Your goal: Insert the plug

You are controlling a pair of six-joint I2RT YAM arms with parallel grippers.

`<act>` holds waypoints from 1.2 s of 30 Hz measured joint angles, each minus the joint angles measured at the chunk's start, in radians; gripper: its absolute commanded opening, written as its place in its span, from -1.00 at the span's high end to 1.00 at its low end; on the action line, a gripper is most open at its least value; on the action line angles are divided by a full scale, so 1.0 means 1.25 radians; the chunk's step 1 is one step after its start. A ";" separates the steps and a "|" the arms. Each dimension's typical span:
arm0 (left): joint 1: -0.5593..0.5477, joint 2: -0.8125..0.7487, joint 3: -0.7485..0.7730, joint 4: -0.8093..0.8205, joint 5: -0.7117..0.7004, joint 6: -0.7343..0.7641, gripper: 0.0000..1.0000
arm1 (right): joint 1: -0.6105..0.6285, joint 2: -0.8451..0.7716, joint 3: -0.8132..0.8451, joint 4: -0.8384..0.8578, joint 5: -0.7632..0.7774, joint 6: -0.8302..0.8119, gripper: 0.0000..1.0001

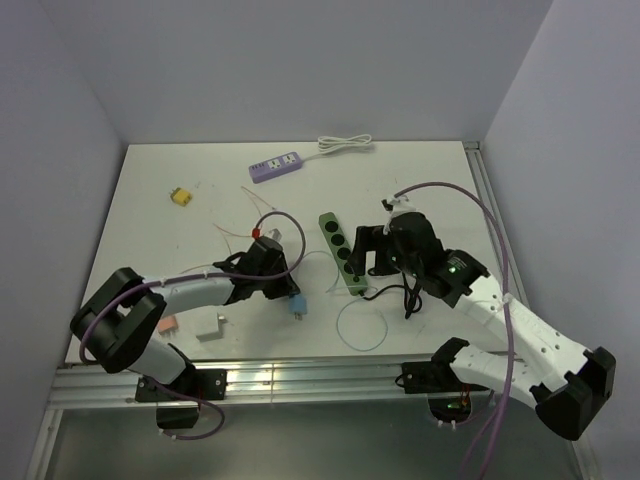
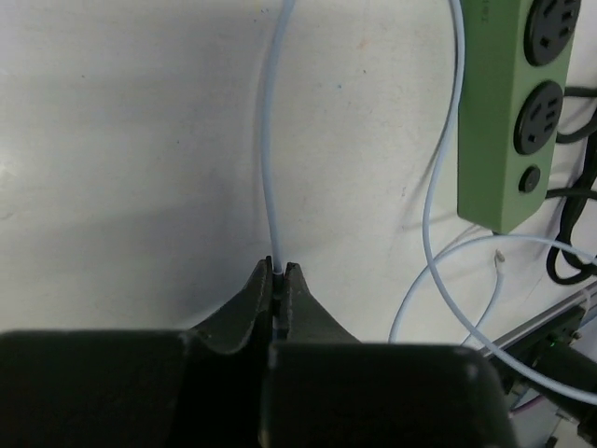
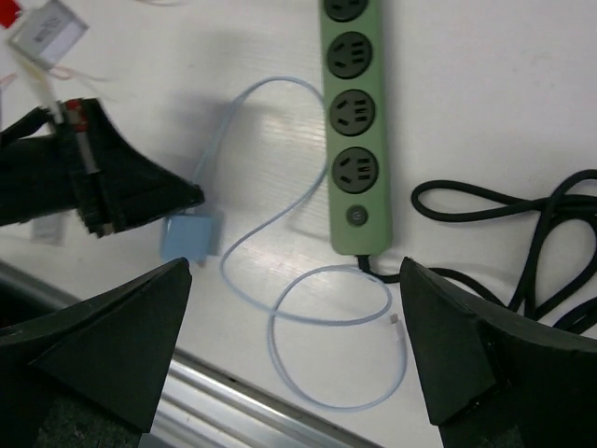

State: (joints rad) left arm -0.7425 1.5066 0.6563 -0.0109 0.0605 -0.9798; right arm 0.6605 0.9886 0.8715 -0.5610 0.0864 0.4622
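Left hand point(image 2: 278, 276): pinched tight on pale cable point(image 2: 268, 168) just beside blue plug point(image 3: 191, 238), likely to steer it toward the strip.
Plug: on counter point(image 1: 430, 180), left of green strip point(image 3: 355, 140), apart from it.
Right hand point(image 3: 294, 280): spread wide, empty, above strip's near end, probably to steady it.
Plug prongs point toward near table edge; left wrist view hid the plug itself.

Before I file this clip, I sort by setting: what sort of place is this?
Probably a robot lab cell: plain walls box in a white table, aluminium rail at its edge, green power strip laid out.
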 measured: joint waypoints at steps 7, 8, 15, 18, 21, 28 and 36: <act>-0.019 -0.146 0.000 -0.027 0.072 0.122 0.99 | -0.002 -0.083 -0.055 0.061 -0.259 -0.044 -0.92; -0.023 -0.187 0.000 -0.017 0.101 0.147 0.99 | -0.002 -0.087 -0.073 0.080 -0.311 -0.047 -0.87; -0.033 -0.358 0.033 0.067 0.329 0.237 0.99 | 0.002 -0.107 -0.128 0.207 -0.570 -0.045 -0.67; -0.034 -0.359 0.042 0.125 0.430 0.229 0.99 | 0.007 -0.125 -0.140 0.273 -0.649 -0.036 -0.61; -0.035 -0.356 0.042 0.176 0.507 0.208 0.99 | 0.015 -0.146 -0.161 0.345 -0.706 -0.017 -0.53; -0.036 -0.344 0.042 0.274 0.601 0.154 0.99 | 0.037 -0.144 -0.179 0.422 -0.750 0.010 -0.38; -0.044 -0.324 0.042 0.300 0.625 0.130 0.99 | 0.082 -0.108 -0.179 0.485 -0.759 0.037 0.04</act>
State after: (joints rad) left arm -0.7979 1.1019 0.7094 0.3641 0.8413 -0.8177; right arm 0.7631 0.8536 0.6479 0.0456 -0.8627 0.5079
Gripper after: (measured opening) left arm 0.031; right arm 0.553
